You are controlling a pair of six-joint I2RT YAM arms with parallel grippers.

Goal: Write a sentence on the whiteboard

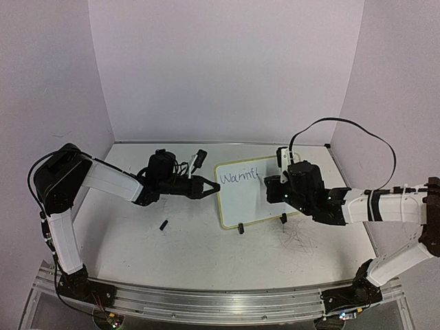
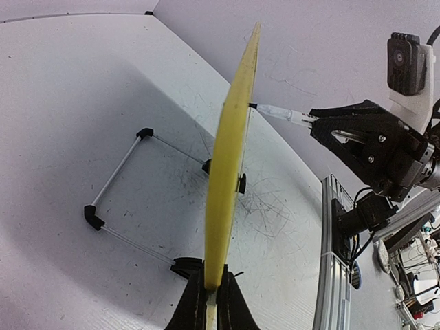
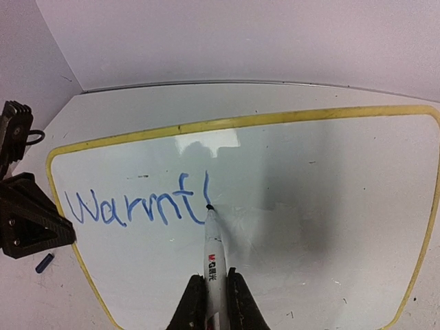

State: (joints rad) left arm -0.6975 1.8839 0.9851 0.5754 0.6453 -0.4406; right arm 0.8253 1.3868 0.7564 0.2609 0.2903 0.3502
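The whiteboard stands tilted up on the table, its yellow frame edge-on in the left wrist view. My left gripper is shut on its left edge. The sentence reads "Warmt" in blue, with one more upright stroke begun; it also shows in the top view. My right gripper is shut on a white marker, whose tip touches the board at the end of the last stroke. The marker and the right gripper show beside the board's face.
A small dark marker cap lies on the table left of the board. The board's wire stand reaches behind it, with black feet at the near edge. Old scribbles mark the tabletop. Walls enclose the back and sides.
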